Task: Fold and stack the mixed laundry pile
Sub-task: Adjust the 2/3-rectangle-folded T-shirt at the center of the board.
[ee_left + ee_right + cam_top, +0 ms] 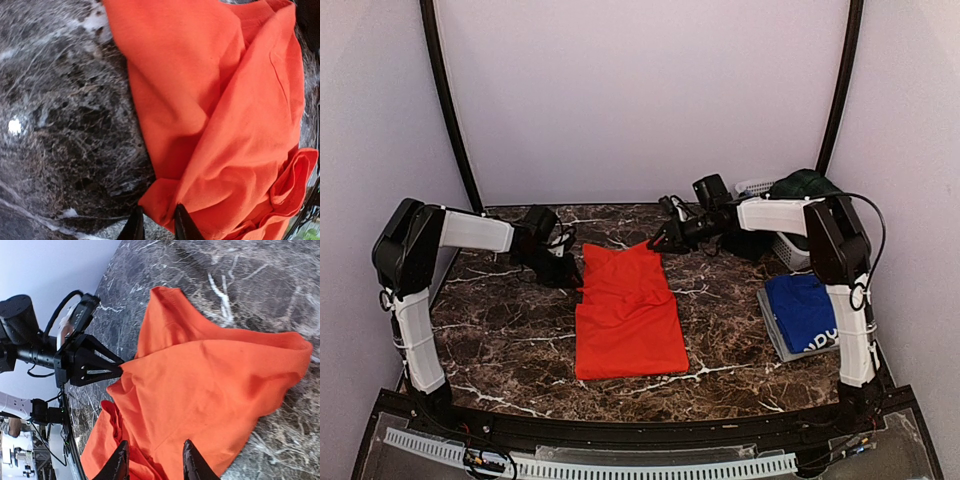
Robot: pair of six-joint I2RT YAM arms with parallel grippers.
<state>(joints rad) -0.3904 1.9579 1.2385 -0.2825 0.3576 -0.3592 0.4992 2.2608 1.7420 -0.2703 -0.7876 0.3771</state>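
The red shirt (pixel 625 310) lies mid-counter (pixel 510 340), folded into a long strip. Its long axis runs from the far side toward the arm bases. Both tools work its far end. The left tool (pixel 570 275) meets the far-left edge from the left, and the right tool (pixel 658 241) reaches the far-right corner from the right. Each arm is therefore nearest its own corner, and the rest of the strip trails nearward from both.

The left tool's fingers stand narrowly apart with a bunched shirt corner right at their tips. Whether they pinch it cannot be told. The right tool's fingers are partly open with cloth spanning the gap between them, and a grip cannot be confirmed there either.

The next fold likely carries the far end nearward along the strip, so both corners need an even hold.
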